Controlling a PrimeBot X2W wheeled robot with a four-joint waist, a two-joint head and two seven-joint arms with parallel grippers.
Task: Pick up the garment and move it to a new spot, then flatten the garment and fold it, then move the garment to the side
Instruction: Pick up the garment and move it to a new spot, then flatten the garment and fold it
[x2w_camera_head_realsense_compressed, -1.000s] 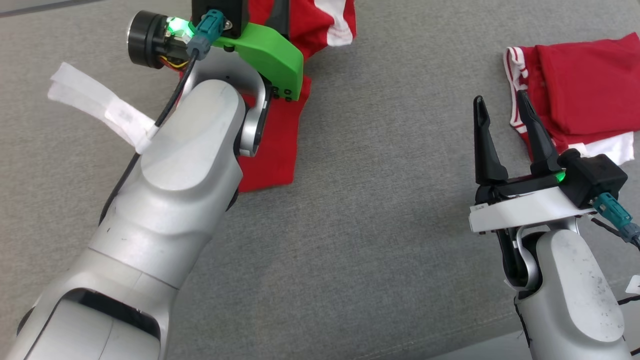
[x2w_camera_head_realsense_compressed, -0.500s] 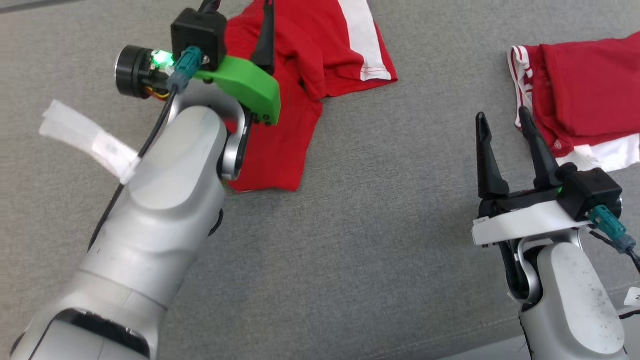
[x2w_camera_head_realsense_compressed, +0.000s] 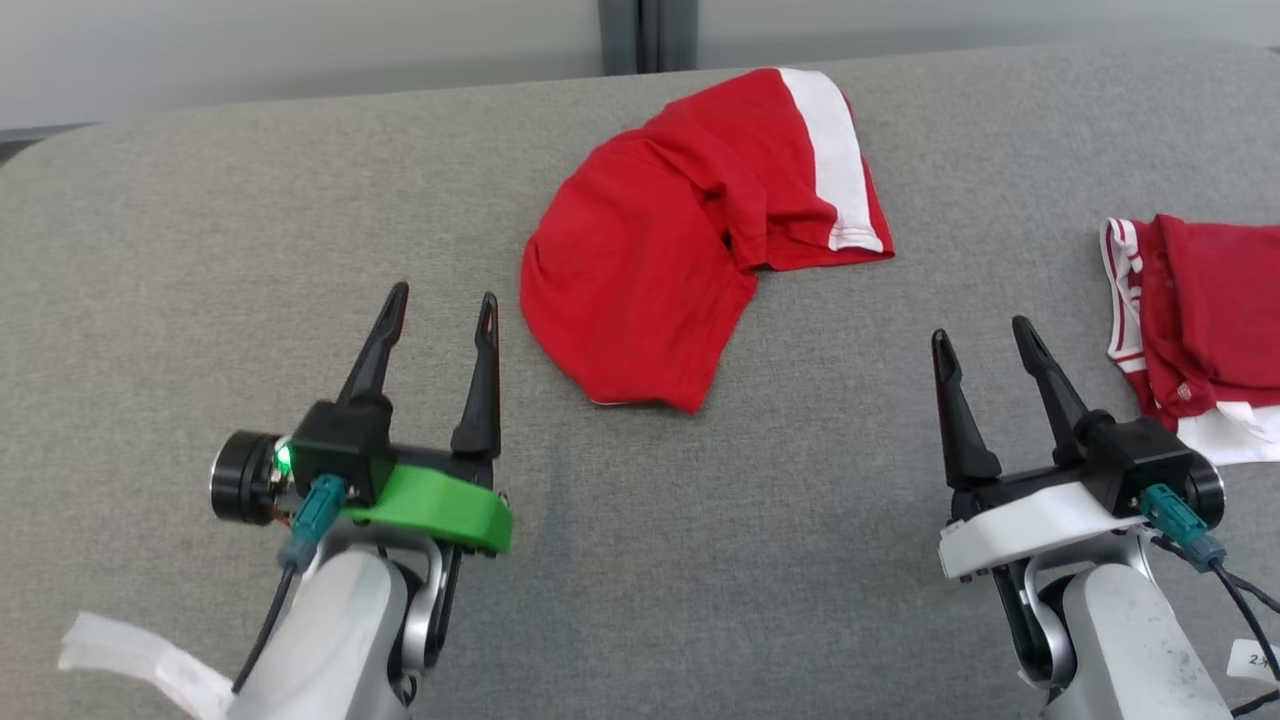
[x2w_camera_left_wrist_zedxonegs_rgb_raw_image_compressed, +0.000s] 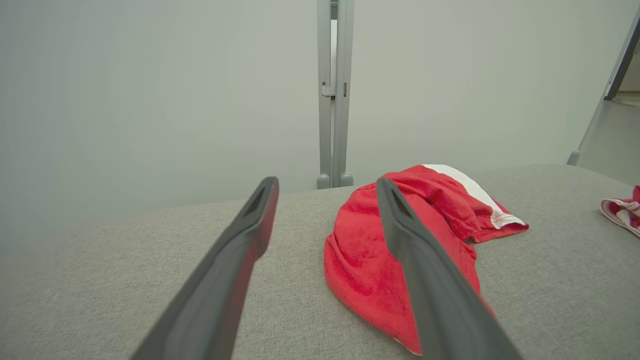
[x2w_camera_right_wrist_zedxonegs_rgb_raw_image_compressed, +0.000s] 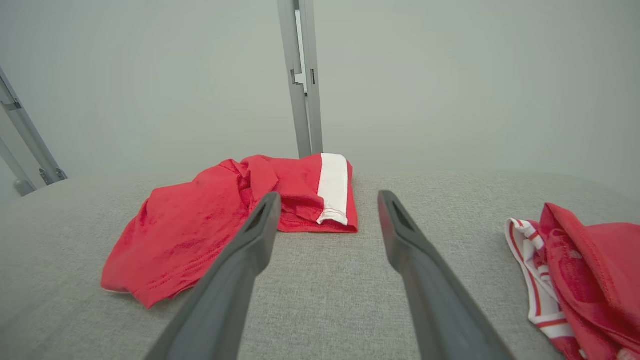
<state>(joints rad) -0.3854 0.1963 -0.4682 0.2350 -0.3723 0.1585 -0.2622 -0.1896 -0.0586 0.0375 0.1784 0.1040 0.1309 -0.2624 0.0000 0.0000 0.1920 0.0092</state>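
Garment (x2w_camera_head_realsense_compressed: 650, 270) lies crumpled far-centre on worktop (x2w_camera_head_realsense_compressed: 200, 250), apparently awaiting flattening; left gripper (x2w_camera_head_realsense_compressed: 444, 294) and right gripper (x2w_camera_head_realsense_compressed: 980, 328) near, fingers apart, empty.

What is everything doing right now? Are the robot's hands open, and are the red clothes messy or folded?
Left gripper: open, empty, apart from the clothes.
Right gripper: open, empty.
Red garment: crumpled and unfolded, lying loose on the grey surface, held by nothing.
Pile of red clothes: folded, resting on the robot's right side.
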